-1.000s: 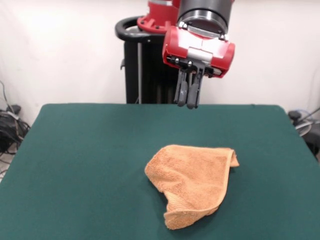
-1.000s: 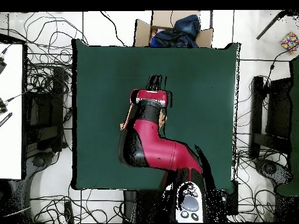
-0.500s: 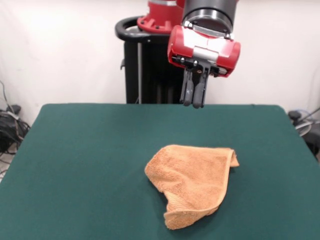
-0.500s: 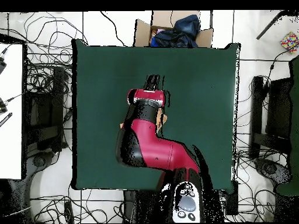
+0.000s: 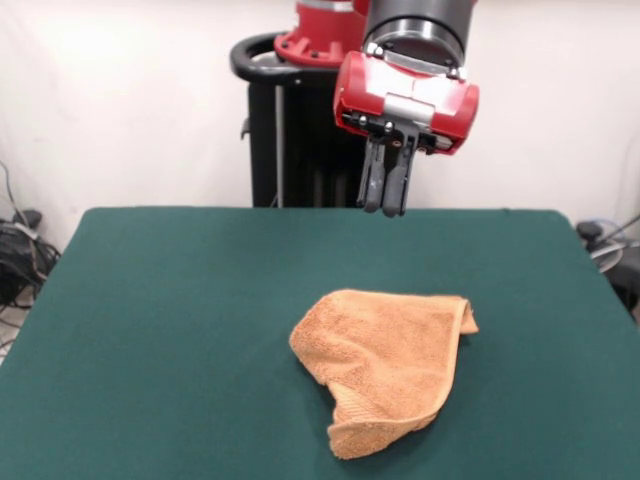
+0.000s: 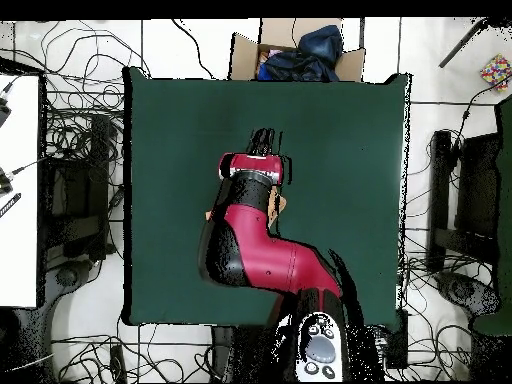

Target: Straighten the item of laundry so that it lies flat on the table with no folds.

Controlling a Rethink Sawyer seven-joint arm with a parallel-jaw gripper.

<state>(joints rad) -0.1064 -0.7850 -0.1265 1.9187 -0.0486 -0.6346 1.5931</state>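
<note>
The light-orange towel (image 5: 385,365) lies crumpled on the green table (image 5: 170,330), right of centre and toward the front edge. One side is folded over and a thick fold bulges at its near corner. My gripper (image 5: 384,208) hangs high above the table, over the towel and well clear of it, fingers together and holding nothing. Looking down from overhead, the red arm covers most of the towel; only small orange bits (image 6: 281,204) stick out beside it. The gripper (image 6: 265,137) points toward the table's (image 6: 170,150) far side.
A cardboard box (image 6: 300,50) holding dark blue cloth stands off the table's far edge in the overhead view. Cables cover the floor on all sides. Black stands (image 6: 460,220) flank the table, and a white surface (image 6: 18,190) lies at the left.
The gripper has shifted slightly right in the front view over the last second. The towel has not moved.
</note>
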